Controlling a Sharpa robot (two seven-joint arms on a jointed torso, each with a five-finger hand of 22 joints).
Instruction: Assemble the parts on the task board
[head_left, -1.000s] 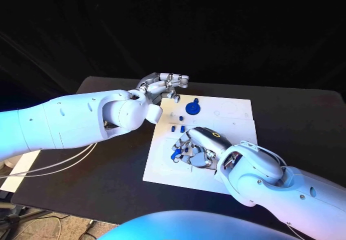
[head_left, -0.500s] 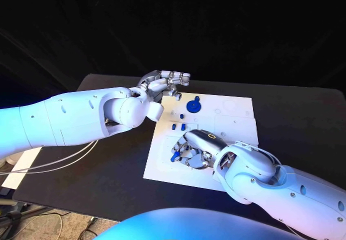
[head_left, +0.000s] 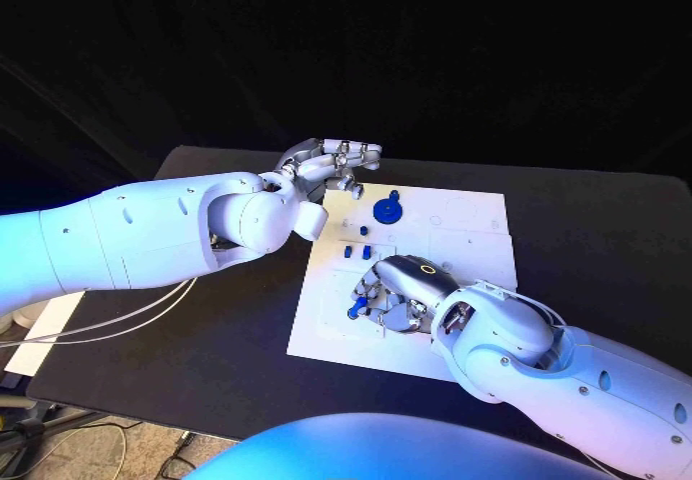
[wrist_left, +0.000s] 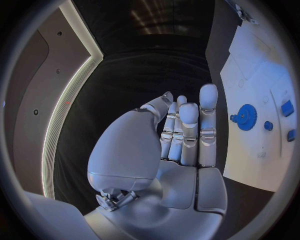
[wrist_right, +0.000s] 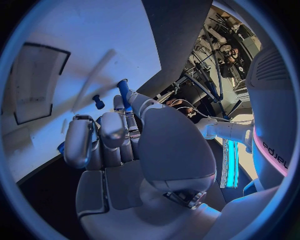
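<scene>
We see the right hand (head_left: 392, 300) low over the near half of the white task board (head_left: 469, 240), its fingers curled around a small blue part (head_left: 355, 309) that it pinches at the fingertips. The left hand (head_left: 329, 164) hovers at the board's far left corner, fingers together and fairly straight, holding nothing. A blue gear (head_left: 387, 211) sits on the board near that hand, with several small blue pieces (head_left: 358, 252) between the two hands.
</scene>
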